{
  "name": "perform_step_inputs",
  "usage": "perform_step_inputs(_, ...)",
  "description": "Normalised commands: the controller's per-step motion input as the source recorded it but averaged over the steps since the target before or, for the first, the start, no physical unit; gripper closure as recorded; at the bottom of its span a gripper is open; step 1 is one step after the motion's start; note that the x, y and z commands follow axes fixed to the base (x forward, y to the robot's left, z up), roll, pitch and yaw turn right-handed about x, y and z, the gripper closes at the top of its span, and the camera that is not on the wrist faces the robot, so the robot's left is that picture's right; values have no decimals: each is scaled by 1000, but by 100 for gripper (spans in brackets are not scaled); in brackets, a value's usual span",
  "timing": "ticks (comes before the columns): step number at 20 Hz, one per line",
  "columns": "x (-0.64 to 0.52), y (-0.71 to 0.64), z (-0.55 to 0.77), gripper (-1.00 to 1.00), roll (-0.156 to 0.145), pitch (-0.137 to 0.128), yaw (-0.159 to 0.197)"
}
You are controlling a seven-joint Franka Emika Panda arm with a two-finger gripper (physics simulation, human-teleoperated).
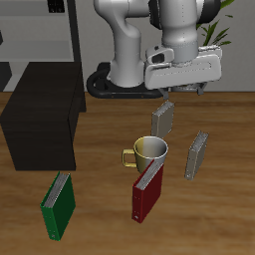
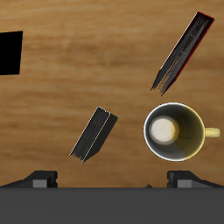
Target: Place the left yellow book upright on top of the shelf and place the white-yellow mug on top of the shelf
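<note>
The left yellow book (image 1: 197, 155) stands on its edge on the table beside the white-yellow mug (image 1: 150, 151). In the wrist view the book (image 2: 94, 134) looks dark, seen from above, and the mug (image 2: 175, 131) shows its yellow inside and handle. The black shelf (image 1: 45, 120) sits low on the far side of the mug from this book. My gripper (image 1: 180, 88) hangs open and empty well above the table, farther back than the mug and both books. Its fingertips (image 2: 39, 179) show spread wide in the wrist view.
A similar greyer book (image 1: 164, 118) stands below my gripper. A dark red book (image 1: 147, 189) (image 2: 184, 52) stands in front of the mug. A green book (image 1: 58, 204) stands near the front edge. A tall grey rack (image 1: 40, 30) stands behind the shelf.
</note>
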Motion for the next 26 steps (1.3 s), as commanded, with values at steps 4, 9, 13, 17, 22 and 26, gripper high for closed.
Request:
perform_step_inputs(4, 161, 205, -215, -100, -94, -5, -48)
perform_step_inputs(9, 35, 244, -258, -100, -45, 25, -38)
perform_step_inputs(13, 132, 97, -155, -100, -49, 0, -27)
perform_step_inputs(17, 46, -87, -137, -100, -26, 11, -42)
perform_step_inputs(22, 97, -16, -284, -100, -30, 19, -26)
perform_step_inputs(26, 84, 92, -268, -100, 7, 39, -18)
